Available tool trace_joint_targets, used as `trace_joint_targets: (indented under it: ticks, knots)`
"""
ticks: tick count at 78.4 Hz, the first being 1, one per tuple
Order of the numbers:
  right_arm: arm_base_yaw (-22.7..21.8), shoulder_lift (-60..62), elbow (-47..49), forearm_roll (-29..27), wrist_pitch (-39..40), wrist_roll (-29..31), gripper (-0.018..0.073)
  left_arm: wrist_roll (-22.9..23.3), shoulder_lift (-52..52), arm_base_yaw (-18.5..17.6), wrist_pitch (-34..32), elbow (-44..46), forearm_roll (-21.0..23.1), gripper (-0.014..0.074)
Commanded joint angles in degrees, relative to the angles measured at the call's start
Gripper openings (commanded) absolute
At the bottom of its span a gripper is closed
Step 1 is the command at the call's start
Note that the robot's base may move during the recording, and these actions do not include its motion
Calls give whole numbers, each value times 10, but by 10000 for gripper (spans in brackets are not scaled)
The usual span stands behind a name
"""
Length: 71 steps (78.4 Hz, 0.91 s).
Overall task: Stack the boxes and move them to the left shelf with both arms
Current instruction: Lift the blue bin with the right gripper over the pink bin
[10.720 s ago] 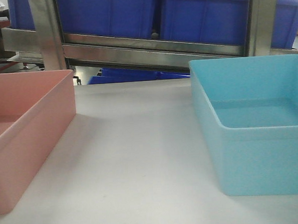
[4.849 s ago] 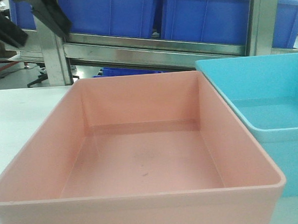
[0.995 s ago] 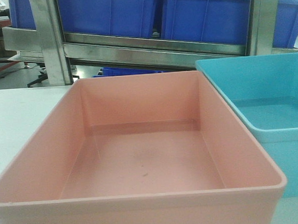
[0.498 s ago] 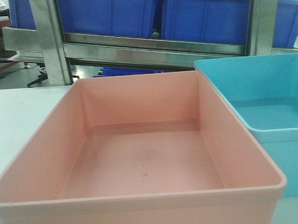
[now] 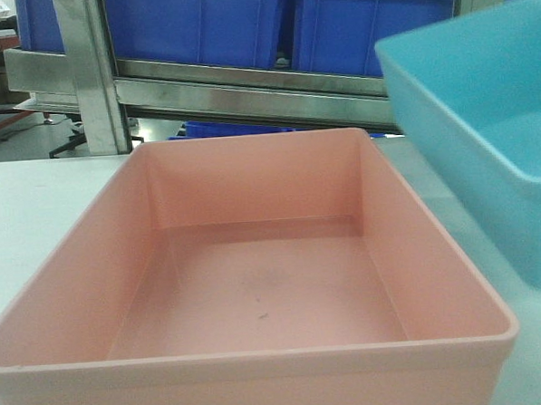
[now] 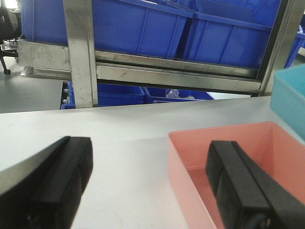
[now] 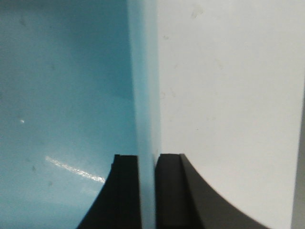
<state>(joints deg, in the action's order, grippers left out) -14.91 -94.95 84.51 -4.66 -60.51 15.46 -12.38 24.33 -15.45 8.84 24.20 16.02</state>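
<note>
sky-blue tub: tilted, upper right of frame | pink tub: centre, on surface | right tool: clamped on sky-blue tub's wall | left tool: spread apart clear of pink wall | risk: one-wall pinch may let tub swing, slip, strike pink rim

The pink box was pale and plain, the blue box sky-blue. The bench was white, the bins deep blue, the left tool and right tool black.

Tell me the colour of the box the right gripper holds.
The box is light sky-blue, clearest in the front-facing view.
</note>
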Motion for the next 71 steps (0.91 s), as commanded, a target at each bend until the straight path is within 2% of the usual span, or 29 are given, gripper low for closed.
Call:
trace_joint_targets:
  ticks: [1, 17, 36, 50, 58, 71]
  knots:
    - [-5, 56, 40, -36, 7, -12, 58, -4, 3, 2, -44, 17, 7, 405]
    - [3, 107, 55, -111, -27, -60, 55, -4, 3, 2, -44, 17, 7, 405]
    - [62, 145, 55, -113, -64, -165, 55, -4, 3, 2, -44, 17, 7, 405]
    - [160, 144, 55, -102, -81, -256, 55, -4, 3, 2, -44, 17, 7, 405]
    - [222, 138, 55, -78, -80, -308, 55, -4, 3, 2, -44, 17, 7, 405]
    - [315, 118, 48, -59, -76, -352, 55, -4, 3, 2, -44, 17, 7, 405]
